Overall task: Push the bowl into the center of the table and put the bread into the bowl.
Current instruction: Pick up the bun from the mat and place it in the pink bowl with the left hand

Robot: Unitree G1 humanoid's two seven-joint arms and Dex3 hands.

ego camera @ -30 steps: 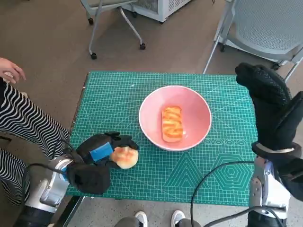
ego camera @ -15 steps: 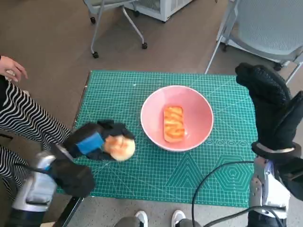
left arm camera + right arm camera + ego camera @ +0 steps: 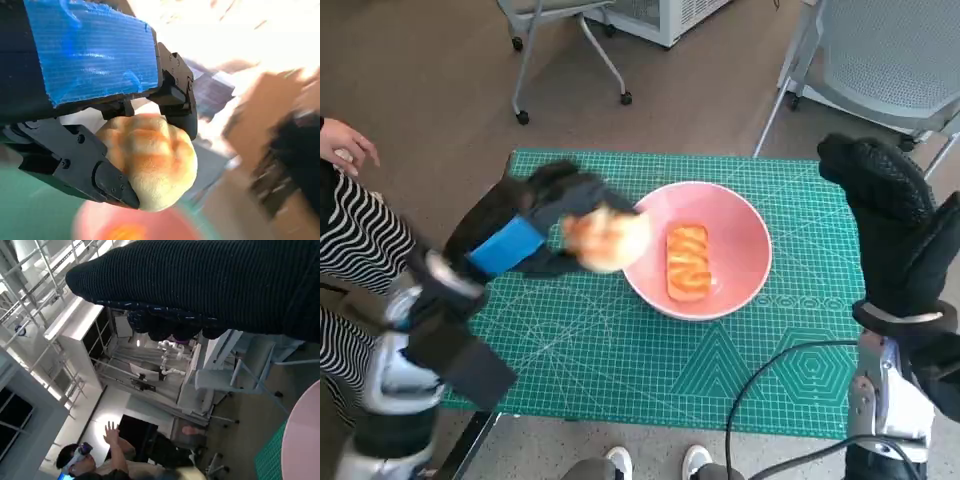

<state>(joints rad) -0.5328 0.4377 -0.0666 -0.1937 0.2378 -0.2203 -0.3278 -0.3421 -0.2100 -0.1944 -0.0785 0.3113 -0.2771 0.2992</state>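
Note:
A pink bowl [image 3: 740, 225] sits near the middle of the green mat with an orange-striped bread [image 3: 687, 262] lying inside it. My left hand [image 3: 535, 230] holds a round pale bun [image 3: 607, 238] in the air at the bowl's left rim. The left wrist view shows the bun [image 3: 152, 160] gripped between the black fingers [image 3: 80, 162] of my left hand [image 3: 90, 55], with the bowl [image 3: 95, 230] blurred beneath. My right hand [image 3: 885, 215], in its knitted glove [image 3: 210, 285], is raised by the mat's right edge and holds nothing that shows.
The green cutting mat [image 3: 620, 360] covers the small table. A person in striped clothing [image 3: 365, 250] stands at the left, a hand [image 3: 345, 145] near the table. Chairs [image 3: 880, 60] stand behind, and shoes [image 3: 655, 462] show at the front edge.
My left hand has lifted the bun off the mat's front left and carried it up and right to the bowl's left rim. The right hand has stayed still.

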